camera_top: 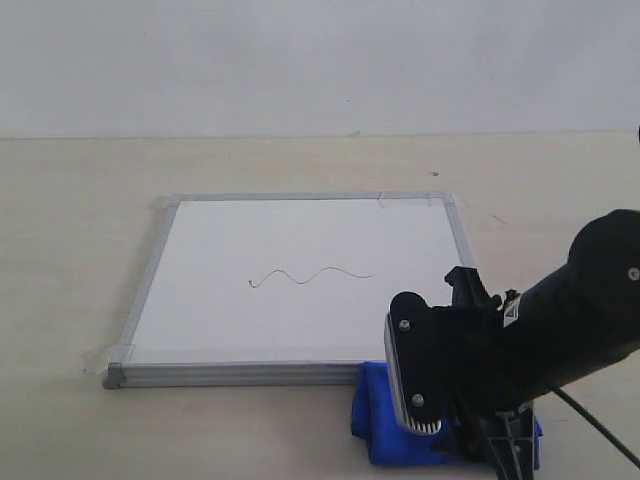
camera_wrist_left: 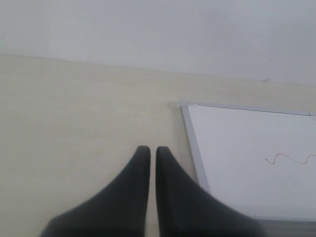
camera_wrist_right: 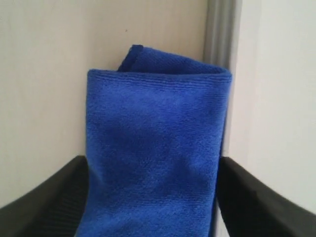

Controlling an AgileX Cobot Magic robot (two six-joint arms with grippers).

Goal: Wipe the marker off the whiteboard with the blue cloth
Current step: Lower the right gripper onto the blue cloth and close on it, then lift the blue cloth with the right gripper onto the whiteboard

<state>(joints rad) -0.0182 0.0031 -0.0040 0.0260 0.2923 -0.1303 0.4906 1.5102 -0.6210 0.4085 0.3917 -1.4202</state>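
Note:
The whiteboard lies flat on the table, and the marker runs as a thin wavy line across its middle. Against the board's near right frame lies the folded blue cloth. My right gripper is down over it and open. In the right wrist view the blue cloth fills the gap of the right gripper, one finger at each side edge, and the cloth is not squeezed. My left gripper is shut and holds nothing, off the whiteboard's near left corner. The marker shows there too.
The board's silver frame runs right beside the cloth. Tape bits hold the board's corners to the pale wooden table. A plain white wall closes the back.

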